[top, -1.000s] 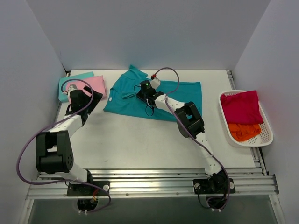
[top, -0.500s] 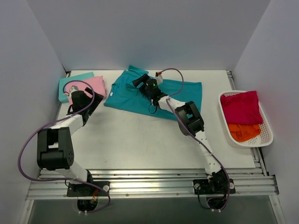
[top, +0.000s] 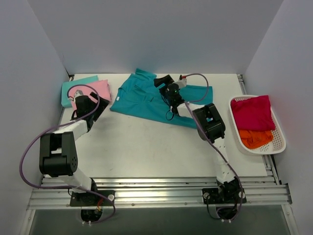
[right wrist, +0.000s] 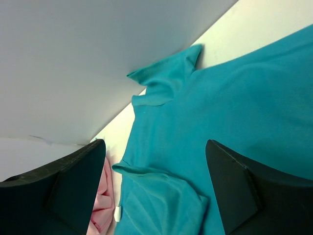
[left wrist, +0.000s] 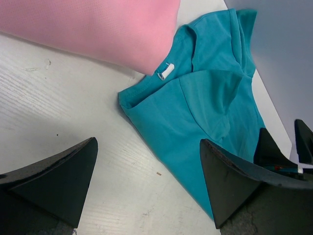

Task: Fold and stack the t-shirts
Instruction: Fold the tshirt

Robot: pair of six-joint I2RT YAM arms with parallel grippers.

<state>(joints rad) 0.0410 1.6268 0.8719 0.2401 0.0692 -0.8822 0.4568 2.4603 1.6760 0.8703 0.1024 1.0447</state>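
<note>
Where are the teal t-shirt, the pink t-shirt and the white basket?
teal t-shirt (top: 139,100): top view, its body.
pink t-shirt (top: 103,88): top view, folded upper face.
white basket (top: 264,150): top view, near rim.

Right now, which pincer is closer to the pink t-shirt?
Left. The left pincer is beside the pink t-shirt; the right pincer is over the teal t-shirt, farther off.

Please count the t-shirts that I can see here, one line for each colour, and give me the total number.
deep teal t-shirt: 1
pink t-shirt: 1
pale aqua t-shirt: 1
crimson t-shirt: 1
orange t-shirt: 1
Total: 5
</note>
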